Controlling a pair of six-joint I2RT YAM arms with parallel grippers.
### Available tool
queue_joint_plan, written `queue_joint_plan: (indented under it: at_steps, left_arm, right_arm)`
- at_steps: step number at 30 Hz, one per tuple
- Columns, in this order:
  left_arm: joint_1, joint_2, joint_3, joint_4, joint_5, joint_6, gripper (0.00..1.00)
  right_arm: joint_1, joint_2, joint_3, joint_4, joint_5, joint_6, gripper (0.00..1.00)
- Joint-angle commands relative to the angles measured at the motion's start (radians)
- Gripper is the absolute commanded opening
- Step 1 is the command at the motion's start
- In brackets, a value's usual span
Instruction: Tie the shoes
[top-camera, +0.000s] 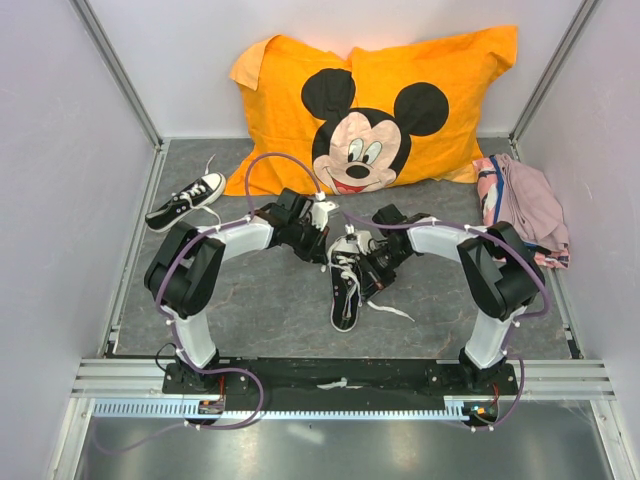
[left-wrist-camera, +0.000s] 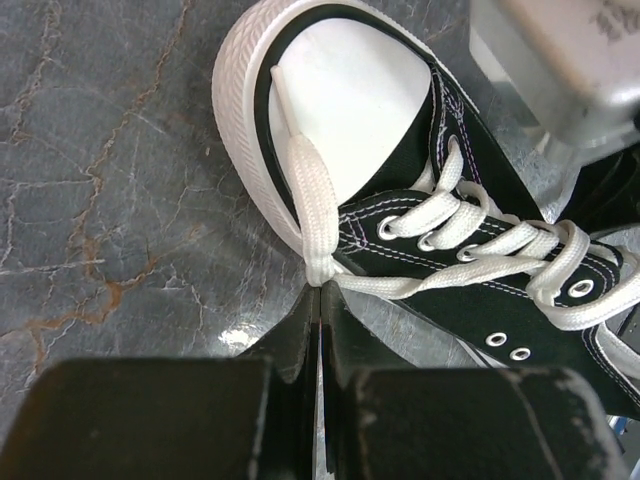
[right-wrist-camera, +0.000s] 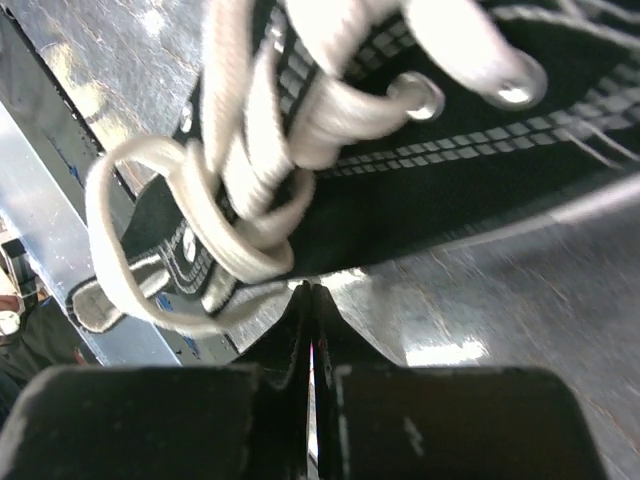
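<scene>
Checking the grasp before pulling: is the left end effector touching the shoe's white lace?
Touching. Left wrist view shows the left end effector shut on the white lace.

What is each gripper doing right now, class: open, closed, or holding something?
Left gripper: closed, pinching a white lace of the black sneaker.
Right gripper: closed beside the lace loops; whether it holds one cannot be told.

L arm (top-camera: 190, 270), R arm (top-camera: 500, 265) bent inward; L fingers (left-wrist-camera: 292, 340), R fingers (right-wrist-camera: 290, 335) pinched tight.
</scene>
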Motion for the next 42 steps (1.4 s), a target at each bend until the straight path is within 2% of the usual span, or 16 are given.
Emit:
queue_joint_plan:
  at_steps: [1,6,12,22,28,36,42]
  left_arm:
    - [0.035,-0.097,-0.04,0.019,0.0,-0.014,0.02]
    - [0.127,-0.196,-0.107,0.001,0.029,0.011,0.02]
    - [0.195,-0.249,-0.15,-0.008,0.046,0.006,0.02]
    - [0.342,-0.35,-0.208,-0.01,0.049,0.024,0.02]
    - [0.416,-0.448,-0.236,-0.054,0.003,0.098,0.02]
    - [0.434,-0.531,-0.277,-0.094,0.009,0.182,0.02]
    - [0.439,-0.542,-0.297,-0.093,-0.062,0.199,0.02]
  right_arm:
    - [-0.061,-0.063,0.021,-0.034,0.014,-0.039,0.0]
    - [-0.221,-0.135,0.053,-0.171,0.054,-0.149,0.0]
    - [-0.298,-0.169,0.038,-0.245,0.135,-0.248,0.0]
    - [-0.345,-0.215,0.029,-0.272,0.23,-0.312,0.0]
    - [-0.348,-0.22,0.021,-0.275,0.262,-0.329,0.0]
    - [-0.395,-0.247,0.003,-0.275,0.342,-0.396,0.0]
    - [-0.418,-0.226,-0.025,-0.246,0.393,-0.432,0.0]
